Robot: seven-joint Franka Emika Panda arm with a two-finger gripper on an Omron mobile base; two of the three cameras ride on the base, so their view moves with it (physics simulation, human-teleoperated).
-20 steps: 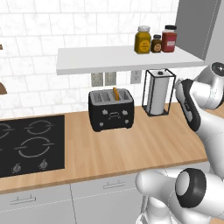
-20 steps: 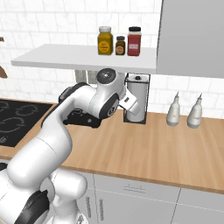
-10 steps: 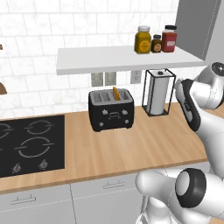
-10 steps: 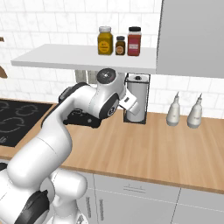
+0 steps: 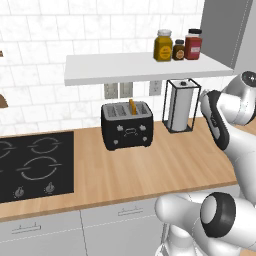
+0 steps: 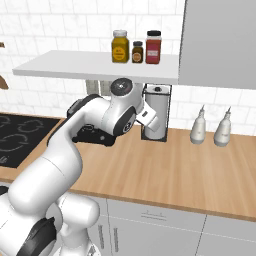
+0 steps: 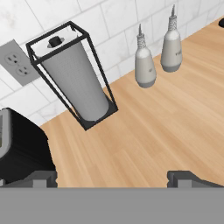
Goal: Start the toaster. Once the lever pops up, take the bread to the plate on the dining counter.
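Toaster [image 5: 127, 125]: glossy black, on the wood counter [image 5: 165, 167] below the white shelf [image 5: 142, 67], at 3 o'clock from the black stove [image 5: 35, 165].
Bread [image 5: 133, 106]: golden slice standing upright in a top slot, part of it showing above the rim.
Lever [image 5: 129, 132]: dark tab at mid-front, between the small knobs.
Paper towel holder [image 5: 181, 105]: black wire frame, white roll inside, just beside the toaster at its 3 o'clock (not touching).
Gripper [image 7: 112, 177]: fingers set wide apart, nothing between them, above bare counter; toaster corner at 9 o'clock in the hand view.
Two grey bottles [image 6: 211, 128]: by the tiled wall.
Three jars [image 5: 178, 45]: on the shelf.
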